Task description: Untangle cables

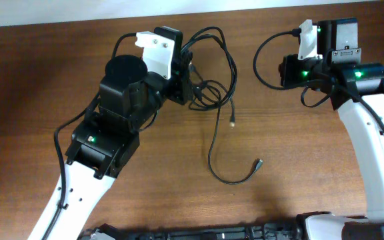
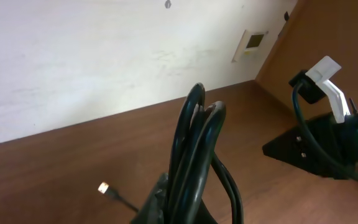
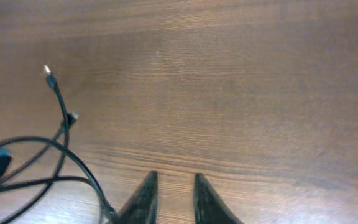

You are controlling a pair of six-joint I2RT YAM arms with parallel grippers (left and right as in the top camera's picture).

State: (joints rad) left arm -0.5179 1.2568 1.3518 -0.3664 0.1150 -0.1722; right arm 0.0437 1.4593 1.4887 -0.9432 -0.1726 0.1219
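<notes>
The cables (image 1: 220,63) are thin black cords in loose loops at the table's upper middle. One strand ends in a small plug (image 1: 233,123). A longer strand curves down to another plug (image 1: 259,163). My left gripper (image 1: 193,81) is shut on a bunch of the cables (image 2: 194,146), which rise as a thick loop from between its jaws. A loose plug (image 2: 104,186) lies on the wood to the left of them. My right gripper (image 3: 173,186) hovers over bare table with a gap between its fingers and nothing in them. The cables (image 3: 61,152) lie to its left.
The table (image 1: 39,80) is brown wood, with a pale wall (image 2: 73,56) behind it. A thicker black wire (image 1: 262,63) loops off the right arm (image 1: 365,133). The left arm (image 1: 105,140) covers the table's left-centre. A dark bar (image 1: 199,233) lies along the front edge.
</notes>
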